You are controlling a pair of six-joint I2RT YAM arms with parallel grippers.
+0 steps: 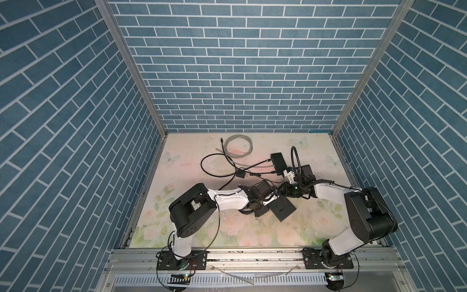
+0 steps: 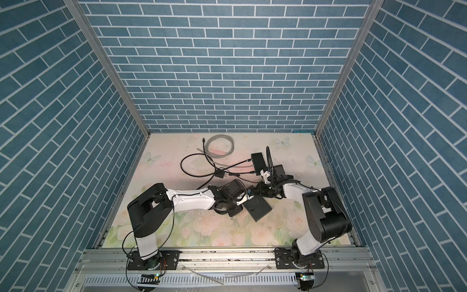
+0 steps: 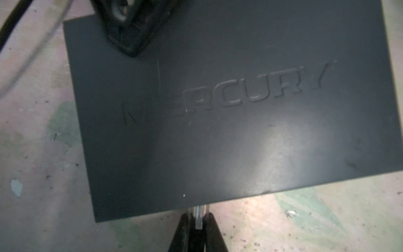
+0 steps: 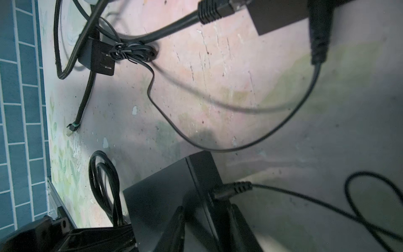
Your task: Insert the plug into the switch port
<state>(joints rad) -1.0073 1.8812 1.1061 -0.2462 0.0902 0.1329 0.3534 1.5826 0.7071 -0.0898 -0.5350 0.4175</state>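
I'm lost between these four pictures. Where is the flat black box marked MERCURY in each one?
In a top view: black box on the floral mat, near its middle.
In a top view: same spot.
Left wrist: fills most of the picture, lettering readable.
Right wrist: nearest the camera, a black cable connector in its side.
Shared landmark: the floral mat under it, in all four.

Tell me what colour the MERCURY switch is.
The switch is black; the left wrist view shows it best.
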